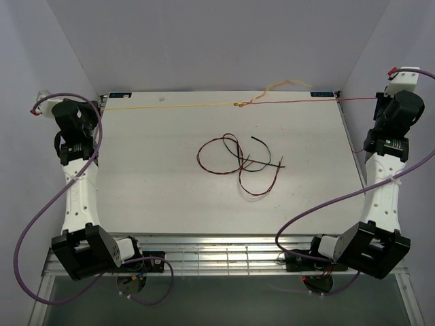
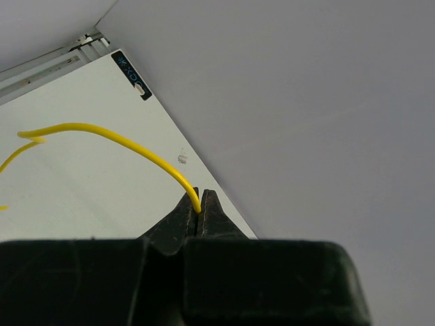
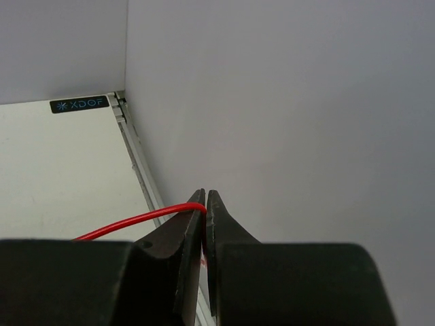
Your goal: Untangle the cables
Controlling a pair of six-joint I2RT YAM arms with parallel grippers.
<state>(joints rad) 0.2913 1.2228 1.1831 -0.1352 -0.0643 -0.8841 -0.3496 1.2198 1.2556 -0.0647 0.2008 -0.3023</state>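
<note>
1. Table (image 1: 156, 176): white top. Both arms reach out to its far corners, L arm at far-left, R arm at far-right.
2. Yellow cable (image 1: 170, 106) + red cable (image 1: 306, 100): together they make one taut line along the far edge, long axis running L–R across nearly the full table width. Yellow takes the L part, red the R part.
3. Red-and-black bundle (image 1: 234, 159): loose overlapping loops at table ctr. It's well apart from the taut line and from both grippers, and roughly midway btwn the arms.
4. Yellow tail (image 1: 285, 85): a slack curl past the far edge, just R of the join.
5. Knot (image 1: 239, 104): where yellow meets red, R of ctr on the line, so nearer the R arm. It's too small to tell how the wires wrap.
6. L gripper (image 2: 199, 210): clenched on the yellow cable's end. The wire leaves the tips and arcs off toward the table.
7. R gripper (image 3: 205, 204): clenched on the red cable's end. The wire runs off sideways over the table edge.
8. Judgement: pulling outward along the L–R axis would prob. only tighten the knot. The next move likely needs slack, w/ the ends brought inward toward it.
</note>
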